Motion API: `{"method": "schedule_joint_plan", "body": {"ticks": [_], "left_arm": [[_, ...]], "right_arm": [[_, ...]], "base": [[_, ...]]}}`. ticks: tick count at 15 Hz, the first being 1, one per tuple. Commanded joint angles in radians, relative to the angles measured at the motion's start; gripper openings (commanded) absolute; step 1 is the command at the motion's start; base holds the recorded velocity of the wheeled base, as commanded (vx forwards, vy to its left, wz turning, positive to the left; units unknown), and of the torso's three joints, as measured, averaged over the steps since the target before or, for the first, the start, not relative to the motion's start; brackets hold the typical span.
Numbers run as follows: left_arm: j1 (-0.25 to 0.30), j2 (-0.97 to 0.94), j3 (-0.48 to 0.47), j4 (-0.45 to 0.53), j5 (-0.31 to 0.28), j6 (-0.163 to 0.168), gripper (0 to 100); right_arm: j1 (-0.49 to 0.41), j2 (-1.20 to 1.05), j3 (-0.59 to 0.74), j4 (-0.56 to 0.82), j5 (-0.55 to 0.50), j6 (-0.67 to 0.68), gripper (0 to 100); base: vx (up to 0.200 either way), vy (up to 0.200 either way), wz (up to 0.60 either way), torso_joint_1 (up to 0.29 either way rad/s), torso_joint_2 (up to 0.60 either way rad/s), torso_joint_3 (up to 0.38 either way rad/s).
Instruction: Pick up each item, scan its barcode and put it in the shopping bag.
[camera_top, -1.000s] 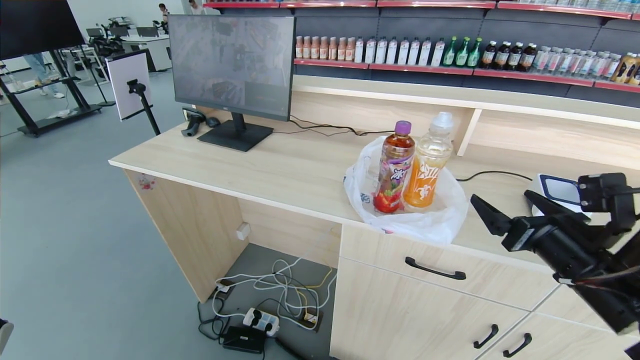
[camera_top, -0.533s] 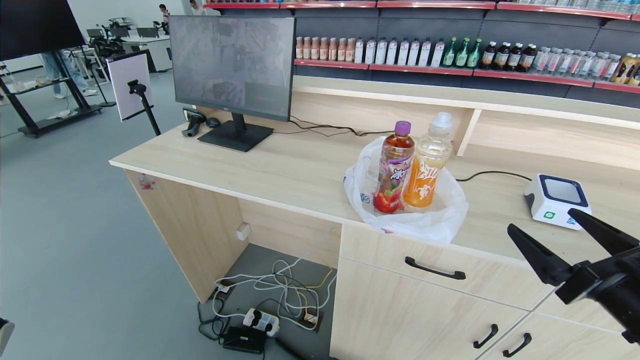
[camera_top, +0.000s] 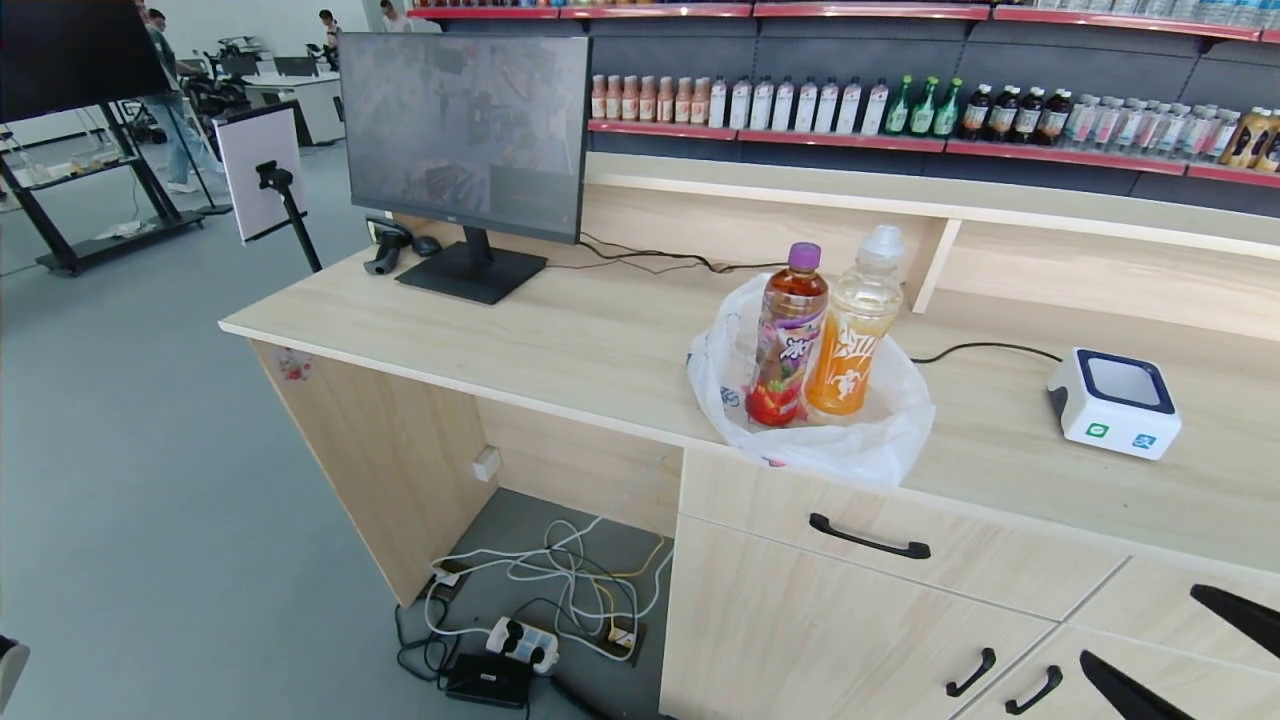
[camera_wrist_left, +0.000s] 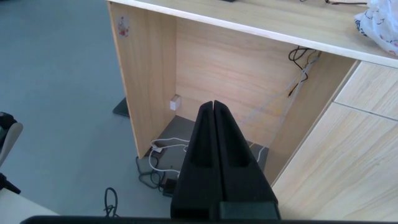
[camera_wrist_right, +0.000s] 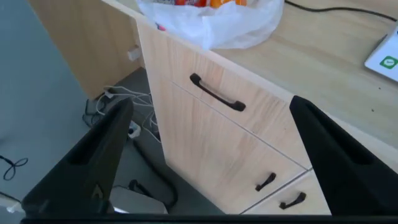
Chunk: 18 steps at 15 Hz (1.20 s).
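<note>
The table (camera_top: 600, 340) is carrying the shopping bag (camera_top: 870, 445), slumped open around the upright purple-capped bottle (camera_top: 790, 340) and white-capped bottle (camera_top: 855, 340), seemingly packed, so I am holding my right fingers (camera_top: 1235, 612) wide apart and empty, my left fingers (camera_wrist_left: 199, 155) pressed together on nothing.

Counter (camera_top: 600, 345) lies open between monitor (camera_top: 465, 125) and shopping bag (camera_top: 855, 445); scanner (camera_top: 1113, 402) (cabled) stands rightward.

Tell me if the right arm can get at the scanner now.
Probably yes: the open right end effector is drawn back in front of the counter edge and must reach forward; the scanner stands clear on top.
</note>
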Motion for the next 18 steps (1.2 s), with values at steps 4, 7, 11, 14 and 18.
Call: {"method": "schedule_joint_plan", "body": {"ticks": [4, 7, 11, 14, 18], "left_arm": [[0.0, 0.0, 0.0, 0.0, 0.0, 0.001, 0], [0.0, 0.0, 0.0, -0.002, 0.0, 0.001, 0], [0.0, 0.0, 0.0, 0.0, 0.0, 0.001, 0], [0.0, 0.0, 0.0, 0.0, 0.0, 0.001, 0], [0.0, 0.0, 0.0, 0.0, 0.0, 0.001, 0]], "right_arm": [[-0.04, -0.552, 0.007, 0.484, -0.002, -0.001, 100], [-0.041, -0.708, -0.013, 0.608, 0.002, -0.002, 100], [-0.152, -0.659, -0.008, 0.614, -0.07, 0.142, 100], [-0.219, -0.685, -0.008, 0.61, -0.07, 0.096, 100], [-0.38, -0.719, -0.01, 0.608, -0.122, 0.079, 100]], "base": [[0.0, 0.0, 0.0, 0.0, 0.0, 0.0], [0.0, 0.0, 0.0, 0.0, 0.0, 0.0], [0.0, 0.0, 0.0, 0.0, 0.0, 0.0], [0.0, 0.0, 0.0, 0.0, 0.0, 0.0], [0.0, 0.0, 0.0, 0.0, 0.0, 0.0]]}}
